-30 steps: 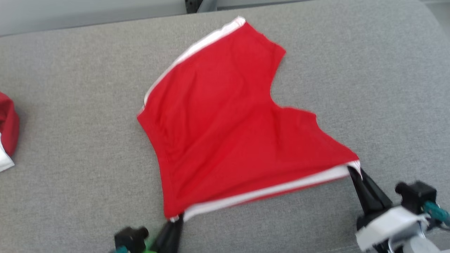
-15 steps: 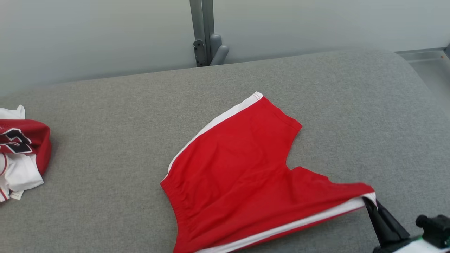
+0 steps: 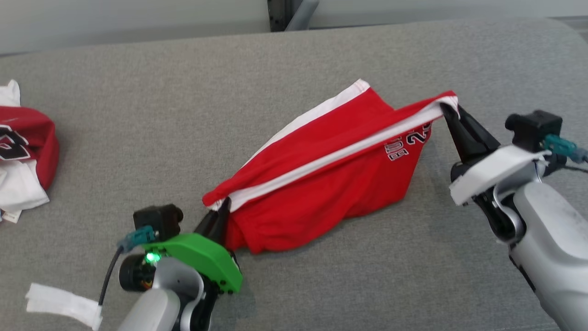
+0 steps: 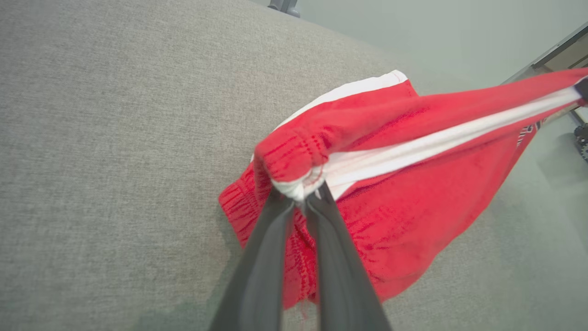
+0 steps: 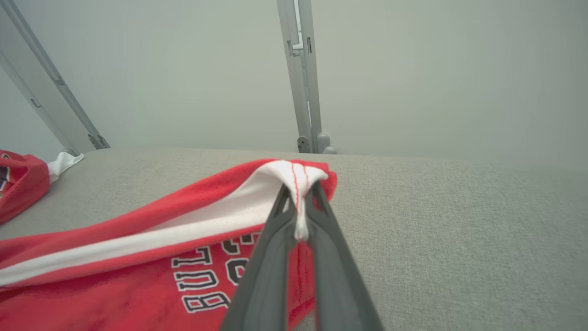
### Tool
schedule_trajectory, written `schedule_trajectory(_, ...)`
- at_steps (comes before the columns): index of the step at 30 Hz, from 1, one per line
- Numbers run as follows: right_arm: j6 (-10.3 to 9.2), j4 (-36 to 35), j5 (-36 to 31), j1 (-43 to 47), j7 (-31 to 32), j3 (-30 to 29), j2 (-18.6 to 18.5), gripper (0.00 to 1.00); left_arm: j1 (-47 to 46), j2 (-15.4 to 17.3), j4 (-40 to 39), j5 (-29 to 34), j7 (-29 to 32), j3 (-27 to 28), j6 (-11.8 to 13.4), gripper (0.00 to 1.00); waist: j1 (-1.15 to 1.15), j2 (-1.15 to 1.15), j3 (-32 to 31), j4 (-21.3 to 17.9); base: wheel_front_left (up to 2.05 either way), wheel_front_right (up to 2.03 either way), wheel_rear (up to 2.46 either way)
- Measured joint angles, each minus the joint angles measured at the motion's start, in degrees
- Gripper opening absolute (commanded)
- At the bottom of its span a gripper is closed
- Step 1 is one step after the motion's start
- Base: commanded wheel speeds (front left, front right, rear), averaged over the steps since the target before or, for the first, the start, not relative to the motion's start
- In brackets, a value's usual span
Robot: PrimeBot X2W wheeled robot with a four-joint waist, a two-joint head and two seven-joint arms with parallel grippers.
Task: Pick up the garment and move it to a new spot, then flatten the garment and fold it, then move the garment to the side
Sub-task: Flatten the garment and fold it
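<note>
the red basketball shorts are hanging near the middle of the grey padded surface, stretched between the two claws along one white side stripe. the left gripper is pinching the near-left end of that stripe, at the gathered waistband corner. its fingers are closed almost fully on the cloth, and the left wrist view is showing the fabric bunching over the fingertips. the right gripper is clamping the far-right end, at the leg hem, just as tightly. in the right wrist view a fold of white trim is poking up between its fingers. the stripe is running taut and lifted, while the rest of the shorts is sagging below it and resting on the surface. the other leg is lying flat toward the far side, and the printed lettering is showing just left of the right claw.

the shorts are looking light, soft and limp, a thin knit offering no stiffness of its own, so anything not held is drooping and creasing. the cloth is likely to slide easily over the surface. the seamed corners are probably the best places to hold, since the doubled hem and elastic band are giving the fingers something thick to bite. a crumpled red and white jersey is lying at the left edge, well apart.
</note>
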Motion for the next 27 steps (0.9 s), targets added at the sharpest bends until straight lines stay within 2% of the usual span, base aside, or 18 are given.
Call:
schedule_trajectory(4,0.00,9.0,1.1,-9.5,0.4,4.0,1.3,0.00,-7.0,-1.4,6.3,1.2,0.1,0.4,0.7,0.00,0.00,0.00,4.0,2.0,0.00,0.00,0.00)
schedule_trajectory(10,0.00,21.0,3.8,-17.6,0.3,7.7,2.8,0.00,-14.2,-4.1,16.7,2.1,0.3,-1.5,-0.7,0.00,0.00,0.00,7.1,6.4,0.00,0.00,0.00)
schedule_trajectory(14,0.00,26.5,4.6,-21.5,-0.3,9.9,4.2,0.00,-17.6,-5.1,21.9,2.4,-0.4,-1.8,-1.3,0.00,0.00,0.00,8.2,8.8,0.00,0.00,0.00)
schedule_trajectory(15,-0.01,27.9,4.5,-22.2,-0.4,10.8,4.3,0.25,-18.3,-5.4,23.0,2.4,-0.4,-2.1,-1.8,0.00,0.00,0.00,8.4,9.3,0.00,0.00,0.00)
schedule_trajectory(16,-0.01,29.0,4.3,-22.8,-0.5,11.6,4.4,0.91,-18.8,-5.5,24.0,2.4,-0.5,-2.2,-2.1,0.00,0.00,0.00,8.5,9.6,0.00,0.00,0.00)
schedule_trajectory(17,-0.02,31.0,4.2,-23.9,-0.6,12.8,5.1,1.00,-20.0,-5.6,25.5,2.5,-0.9,-2.3,-2.5,0.06,0.00,0.00,8.9,9.9,0.00,0.00,0.00)
schedule_trajectory(18,-0.02,31.0,4.2,-23.9,-0.6,12.8,5.1,1.00,-20.0,-5.6,25.5,2.5,-0.9,-2.3,-2.5,0.06,0.00,0.00,8.9,9.9,0.00,0.00,0.00)
schedule_trajectory(21,-0.10,32.7,4.6,-24.9,-0.9,14.6,5.6,1.00,-21.1,-5.7,27.4,2.4,-2.4,-1.8,-3.1,0.49,0.00,0.00,9.2,9.7,0.00,0.00,0.00)
schedule_trajectory(22,-0.10,33.1,4.5,-24.9,-1.2,15.4,5.6,1.00,-21.1,-5.9,27.9,1.7,-3.0,-1.4,-3.4,1.00,0.00,0.00,9.1,9.5,0.00,0.00,0.00)
schedule_trajectory(27,-0.10,30.3,5.0,-23.5,-2.7,17.3,5.9,1.00,-20.5,-5.6,28.5,1.9,-5.5,-1.6,-4.2,1.00,0.00,0.00,7.6,8.5,0.00,0.00,0.00)
